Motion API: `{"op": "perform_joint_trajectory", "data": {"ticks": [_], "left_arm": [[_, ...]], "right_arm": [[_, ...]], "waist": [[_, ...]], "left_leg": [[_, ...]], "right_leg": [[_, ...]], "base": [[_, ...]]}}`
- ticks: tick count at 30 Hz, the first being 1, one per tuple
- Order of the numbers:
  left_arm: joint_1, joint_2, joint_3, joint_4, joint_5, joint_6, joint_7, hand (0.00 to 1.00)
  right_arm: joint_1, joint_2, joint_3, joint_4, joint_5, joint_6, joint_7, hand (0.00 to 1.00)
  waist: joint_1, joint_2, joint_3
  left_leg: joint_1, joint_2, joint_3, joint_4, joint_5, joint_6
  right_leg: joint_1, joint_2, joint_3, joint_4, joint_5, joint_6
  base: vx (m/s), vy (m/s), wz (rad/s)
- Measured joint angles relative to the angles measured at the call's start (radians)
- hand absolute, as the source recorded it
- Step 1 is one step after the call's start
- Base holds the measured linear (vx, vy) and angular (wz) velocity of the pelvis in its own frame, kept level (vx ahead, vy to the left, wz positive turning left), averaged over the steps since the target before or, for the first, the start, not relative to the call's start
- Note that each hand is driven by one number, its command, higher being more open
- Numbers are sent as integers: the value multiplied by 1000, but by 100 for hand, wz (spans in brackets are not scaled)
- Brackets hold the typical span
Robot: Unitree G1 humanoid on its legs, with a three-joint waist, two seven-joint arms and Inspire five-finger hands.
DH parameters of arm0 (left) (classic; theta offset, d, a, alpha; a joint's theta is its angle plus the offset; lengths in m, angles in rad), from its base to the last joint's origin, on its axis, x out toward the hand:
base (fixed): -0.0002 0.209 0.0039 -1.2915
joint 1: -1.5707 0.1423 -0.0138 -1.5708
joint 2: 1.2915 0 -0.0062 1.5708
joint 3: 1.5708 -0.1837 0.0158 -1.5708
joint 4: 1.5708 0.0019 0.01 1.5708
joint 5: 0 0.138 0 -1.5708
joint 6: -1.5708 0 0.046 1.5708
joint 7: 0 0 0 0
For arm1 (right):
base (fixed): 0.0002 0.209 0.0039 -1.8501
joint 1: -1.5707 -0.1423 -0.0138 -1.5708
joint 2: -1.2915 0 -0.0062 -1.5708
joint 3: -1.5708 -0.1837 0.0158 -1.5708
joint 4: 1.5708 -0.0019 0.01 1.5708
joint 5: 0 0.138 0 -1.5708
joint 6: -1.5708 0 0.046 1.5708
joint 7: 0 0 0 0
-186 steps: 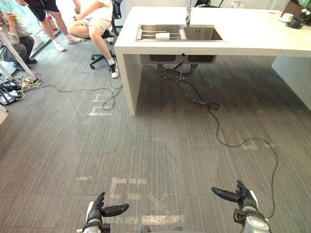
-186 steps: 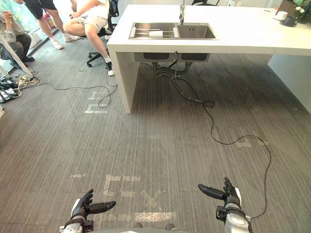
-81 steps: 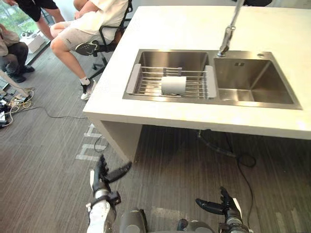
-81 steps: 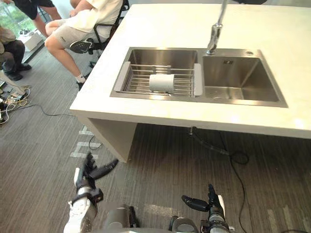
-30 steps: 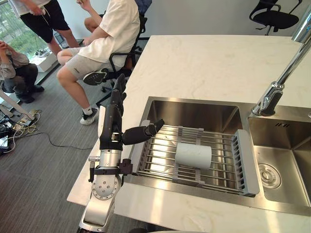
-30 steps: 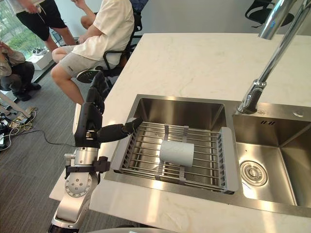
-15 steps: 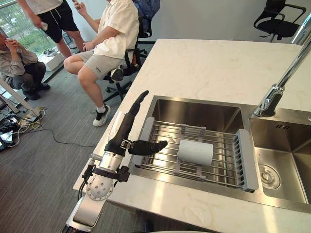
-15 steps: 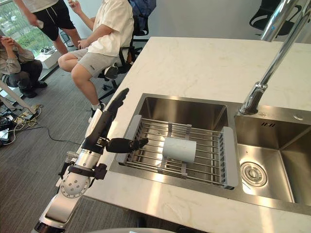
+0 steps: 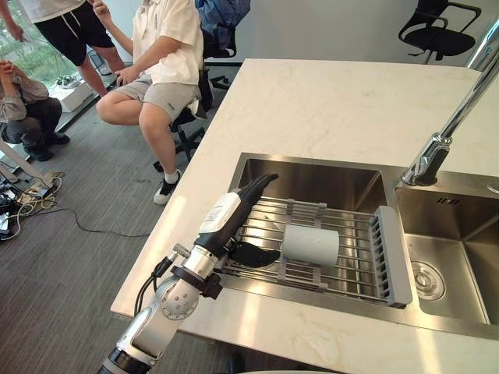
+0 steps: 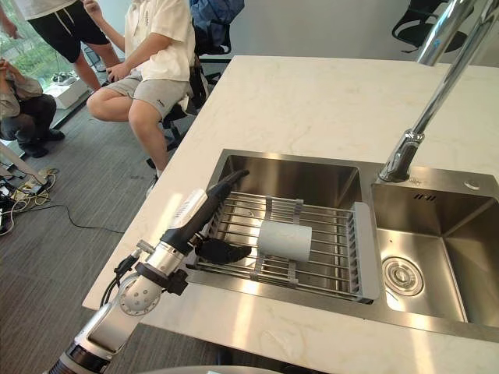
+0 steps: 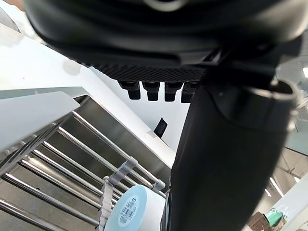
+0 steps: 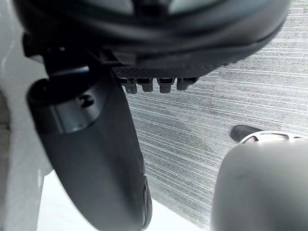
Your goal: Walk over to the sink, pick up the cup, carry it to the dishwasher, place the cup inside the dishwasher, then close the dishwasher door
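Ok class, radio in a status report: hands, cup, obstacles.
Left robot hand open over the rack, thumb near the cup. Cup on its side, not held. Right robot hand open. Nothing in between.

White cup [image 9: 310, 244], lying on its side, on sink's [image 9: 312, 178] wire rack [image 9: 392, 257]

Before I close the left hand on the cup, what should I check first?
1. Cup lying on its side on the rack, in reach: ok.
2. Left hand open, fingers straight above the rack: ok.
3. Thumb touching the cup: cannot tell, it is very close.
4. Fingers wrapped round the cup: not ok, not yet.
5. Faucet off to the side of the lift path: ok.
6. Right hand open and holding nothing: ok.
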Motion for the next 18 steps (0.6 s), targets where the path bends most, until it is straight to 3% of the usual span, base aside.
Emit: {"op": "perform_joint_trajectory", "data": {"ticks": [18], "left_arm": [[-45, -19, -109, 14, 110, 8, -1, 100]], "right_arm": [[-9, -8, -5, -4, 12, 0, -14, 100]], "waist": [[-23, 24, 25]], "left_leg": [[11, 0, 0, 0, -1, -2]], "right_leg": [[20, 1, -1, -17, 7, 1]], "base": [[0, 0, 0]]}}
